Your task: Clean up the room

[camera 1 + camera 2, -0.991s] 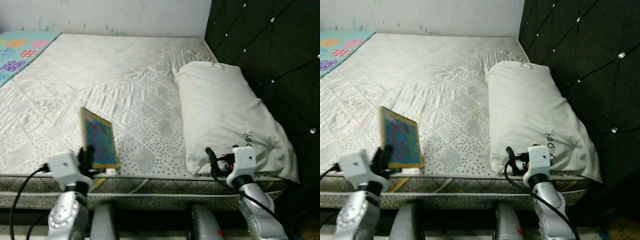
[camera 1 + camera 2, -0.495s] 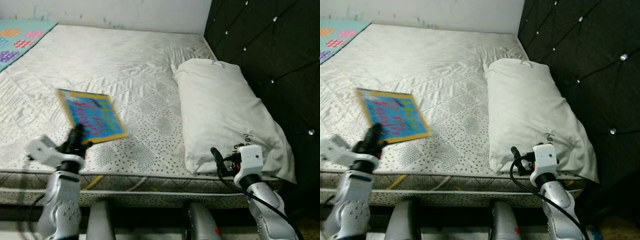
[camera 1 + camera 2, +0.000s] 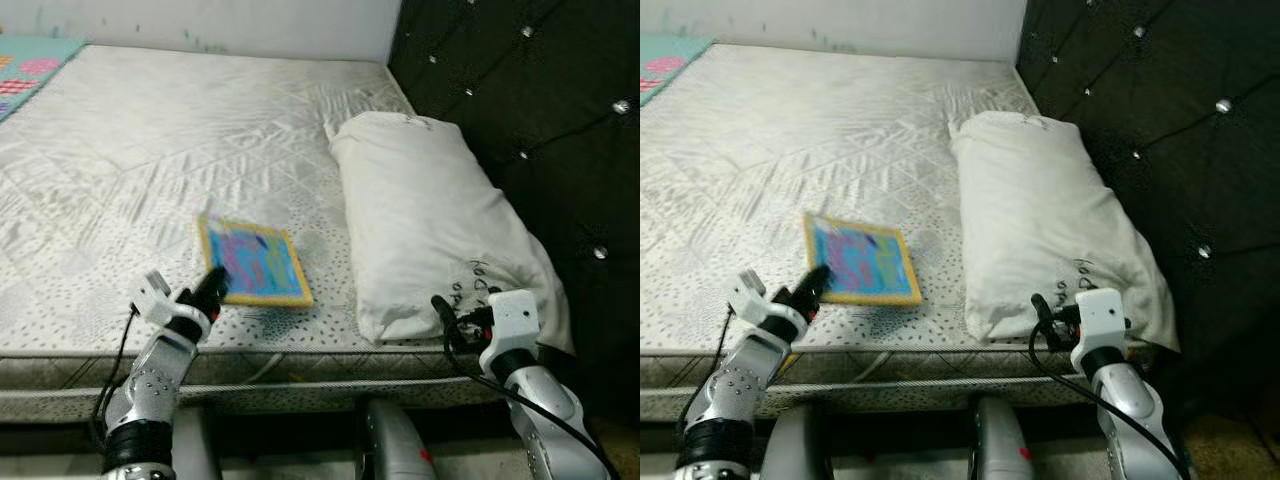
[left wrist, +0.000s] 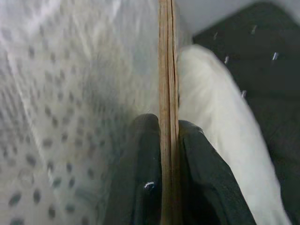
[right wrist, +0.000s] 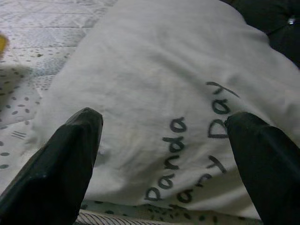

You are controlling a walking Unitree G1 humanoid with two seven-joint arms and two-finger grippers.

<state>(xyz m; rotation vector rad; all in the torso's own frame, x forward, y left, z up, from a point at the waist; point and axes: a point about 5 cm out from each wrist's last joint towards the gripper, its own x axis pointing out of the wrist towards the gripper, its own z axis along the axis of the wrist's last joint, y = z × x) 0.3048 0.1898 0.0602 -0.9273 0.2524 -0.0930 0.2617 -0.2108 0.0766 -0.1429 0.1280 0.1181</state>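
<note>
A thin picture book (image 3: 255,262) with a blue cover and yellow border lies nearly flat over the white mattress (image 3: 150,160), near its front edge. My left gripper (image 3: 213,284) is shut on the book's near corner; in the left wrist view both black fingers (image 4: 143,173) pinch the book's edge (image 4: 168,93). A white pillow (image 3: 430,230) printed "Panda Day" lies to the right against the headboard. My right gripper (image 3: 447,312) hangs open just in front of the pillow's near end (image 5: 164,93), touching nothing.
A black tufted headboard (image 3: 520,110) stands along the right side. A colourful spotted blanket (image 3: 30,70) lies at the far left corner. The mattress front edge (image 3: 300,365) runs just ahead of both arms. A white wall (image 3: 200,20) is behind.
The left gripper swung the book from upright, down and to the right, so it now lies nearly flat closer to the pillow. The camera shifted rightward. The right gripper stayed by the pillow.
</note>
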